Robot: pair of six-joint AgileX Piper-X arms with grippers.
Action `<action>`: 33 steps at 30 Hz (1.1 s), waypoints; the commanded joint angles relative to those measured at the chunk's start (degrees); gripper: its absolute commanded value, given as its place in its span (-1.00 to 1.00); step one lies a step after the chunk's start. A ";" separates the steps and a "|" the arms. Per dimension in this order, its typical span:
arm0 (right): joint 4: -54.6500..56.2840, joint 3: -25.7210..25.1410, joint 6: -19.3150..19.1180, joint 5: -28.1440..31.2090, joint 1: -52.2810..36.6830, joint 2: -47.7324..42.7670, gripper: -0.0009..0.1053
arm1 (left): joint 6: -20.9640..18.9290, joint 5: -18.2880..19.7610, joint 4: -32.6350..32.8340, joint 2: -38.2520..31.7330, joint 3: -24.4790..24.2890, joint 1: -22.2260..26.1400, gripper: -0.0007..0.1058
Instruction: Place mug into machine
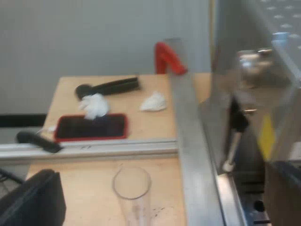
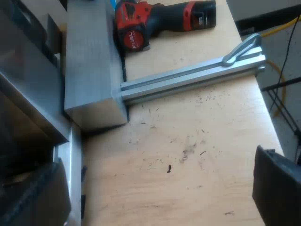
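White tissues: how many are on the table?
2. One tissue lies between the black tool and the red-rimmed tray; the other lies beside the metal bar. More could be hidden.

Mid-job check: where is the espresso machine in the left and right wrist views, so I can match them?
Left wrist view: the espresso machine is the shiny steel wall beside the grey beam, across it from the measuring glass.
Right wrist view: the espresso machine is the steel body beside the grey block, across it from the red drill.
Shared landmark: the wooden table.
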 commanded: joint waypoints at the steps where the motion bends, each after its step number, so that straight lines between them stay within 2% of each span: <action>1: 0.87 -0.34 -2.76 -0.53 -0.39 -2.03 0.53 | -0.99 1.32 0.14 -0.36 -0.22 0.31 0.65; 6: 1.81 -0.34 -3.28 -0.53 -0.39 -8.37 0.53 | -0.99 2.00 1.04 -3.74 -0.22 0.30 0.65; 9: 2.34 -0.34 -4.09 -0.53 -0.39 -12.90 0.53 | -0.76 2.00 1.44 -11.38 -0.22 0.30 0.65; 10: 2.40 -0.34 -4.09 -0.53 -0.39 -13.26 0.53 | -0.64 2.00 1.44 -11.38 -0.22 0.30 0.65; 12: 3.20 -0.34 -4.31 -0.66 -0.39 -16.97 0.53 | -0.27 2.15 1.44 -15.89 -0.22 0.30 0.65; 18: 6.02 -0.34 -3.64 -0.69 -0.39 -26.21 0.53 | -0.30 5.24 5.05 -26.13 -0.22 0.30 0.65; 25: 10.58 -0.46 -3.78 -0.69 -0.39 -36.04 0.53 | -0.30 6.16 15.82 -36.96 -0.34 0.30 0.65; 27: 10.86 -0.22 -4.05 -0.69 -0.39 -37.93 0.53 | -0.30 6.32 17.97 -37.58 -0.45 0.30 0.65; 28: 11.25 0.48 -4.47 -0.32 -0.39 -40.19 0.53 | -0.30 6.80 22.63 -37.22 -1.82 0.41 0.65; 30: 14.89 -0.10 -4.98 0.20 -0.27 -39.91 0.53 | -0.07 7.41 25.49 -37.45 -1.87 0.53 0.65; 33: 16.91 1.20 -6.42 -1.45 -0.13 -39.91 0.53 | -0.08 7.58 26.59 -37.44 -1.87 0.53 0.65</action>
